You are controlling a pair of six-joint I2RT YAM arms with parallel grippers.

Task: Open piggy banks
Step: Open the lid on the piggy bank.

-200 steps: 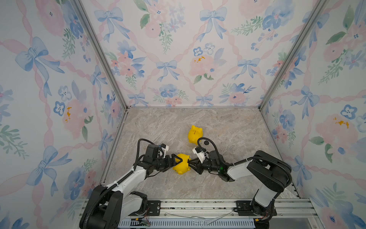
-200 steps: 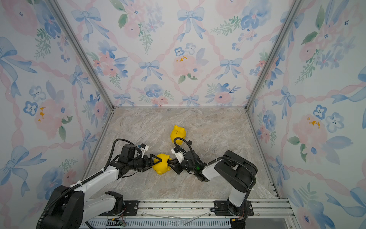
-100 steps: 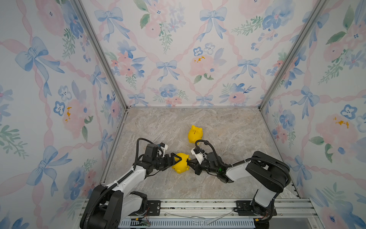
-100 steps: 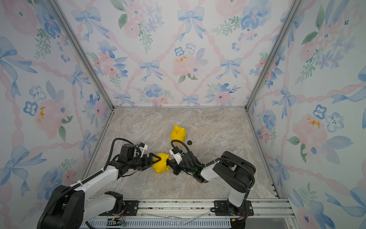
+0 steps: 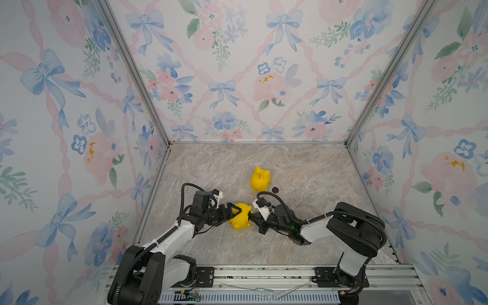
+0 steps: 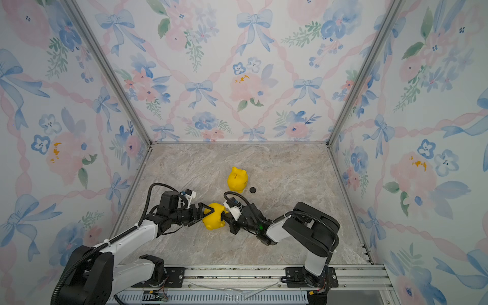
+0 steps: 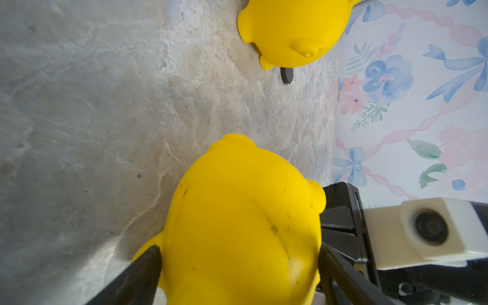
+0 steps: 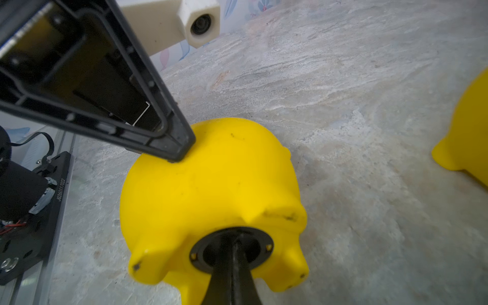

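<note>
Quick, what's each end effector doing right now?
Left end effector: closed on the near piggy bank.
Right end effector: closed, tips inside its black plug; grip unclear.

Only one text could be read: a small light code, seemingly "J8260117022", printed along the edge of the black mounting plate (image 8: 37, 232) in the right wrist view. Some of its digits were not sure.

- Three walls (image 5: 237, 79) in pale wallpaper: blue bows, pink flowers.
- Grey-beige marbled floor (image 5: 303, 169), evenly lit.
- Metal posts (image 5: 134, 71) at its back corners.
- Metal rail (image 5: 264, 273) along its front edge.
</note>
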